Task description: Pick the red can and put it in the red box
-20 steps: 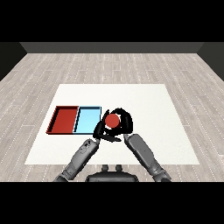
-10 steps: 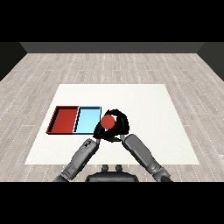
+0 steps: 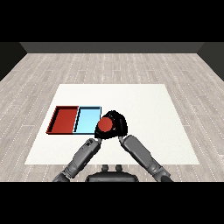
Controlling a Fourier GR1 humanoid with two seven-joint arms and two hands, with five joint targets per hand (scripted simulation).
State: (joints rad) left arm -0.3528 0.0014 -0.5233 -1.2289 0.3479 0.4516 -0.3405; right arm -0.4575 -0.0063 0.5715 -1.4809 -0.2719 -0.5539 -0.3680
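Right hand fingers: the black fingers (image 3: 119, 119) are curled round the red can, wrapping its far and right sides.
Right hand: the right hand (image 3: 117, 127) sits near the middle of the table, just right of the blue tray, with its grey forearm (image 3: 142, 155) running back to the lower right.
Red can: the red can (image 3: 105, 125) is inside the right hand's curl; its round red top faces the view. It shows at the near right corner of the blue tray, and whether it is lifted or touching the table cannot be told.
Left hand: the left hand (image 3: 98, 138) is mostly hidden under the can and the right hand; only a small dark part shows at the end of its forearm, so the state of its fingers cannot be told.
Left forearm: the grey left forearm (image 3: 82, 156) comes in from the lower left and ends just near the can.
Blue tray: the light blue tray (image 3: 84, 127) lies between the can and the red tray, touching the red tray along its left side; nothing shows inside it.
Red tray: the red tray (image 3: 56, 120) lies furthest left, well apart from the can, with nothing showing inside it.
In the way: the blue tray is the only thing between the held can and the red tray.
Table: the white table (image 3: 144, 100) carries both trays on its left half.
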